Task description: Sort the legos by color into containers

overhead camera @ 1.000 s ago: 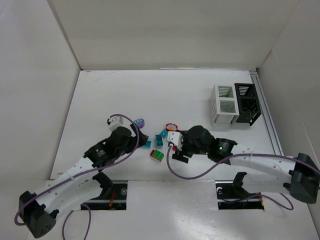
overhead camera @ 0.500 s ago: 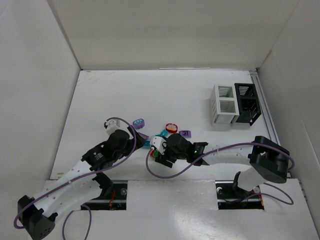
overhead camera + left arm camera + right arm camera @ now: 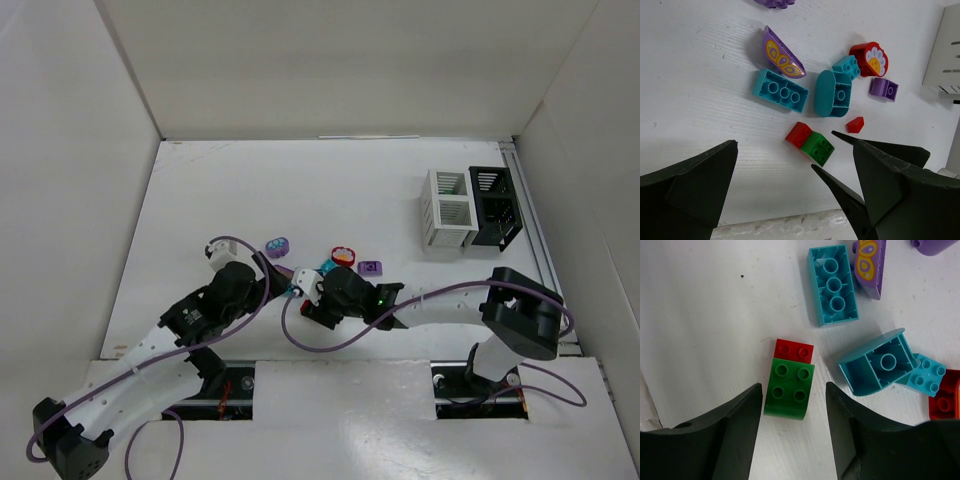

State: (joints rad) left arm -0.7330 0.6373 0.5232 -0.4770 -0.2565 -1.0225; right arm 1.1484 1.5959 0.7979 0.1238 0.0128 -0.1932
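The legos lie in a cluster on the table. A green brick [image 3: 789, 389] touches a red brick [image 3: 794, 349]. Near them lie a teal brick [image 3: 833, 285], a teal curved piece [image 3: 877, 362], a small teal brick [image 3: 925, 372], a red flower piece [image 3: 945, 400] and a purple butterfly piece [image 3: 869, 260]. My right gripper [image 3: 793, 390] is open, with its fingers on either side of the green brick. My left gripper [image 3: 785, 155] is open and empty, just short of the green brick [image 3: 817, 147]. The white container [image 3: 446, 210] and the black container [image 3: 495, 207] stand at the back right.
A small red wedge [image 3: 855, 124] and a purple brick [image 3: 883, 89] lie right of the cluster. Another purple piece [image 3: 277, 245] lies apart at the left. Both grippers [image 3: 300, 290] crowd the same spot. White walls enclose the table.
My right arm has swung left and come over the red and green pair. My left gripper has drawn back a little toward the lower left.
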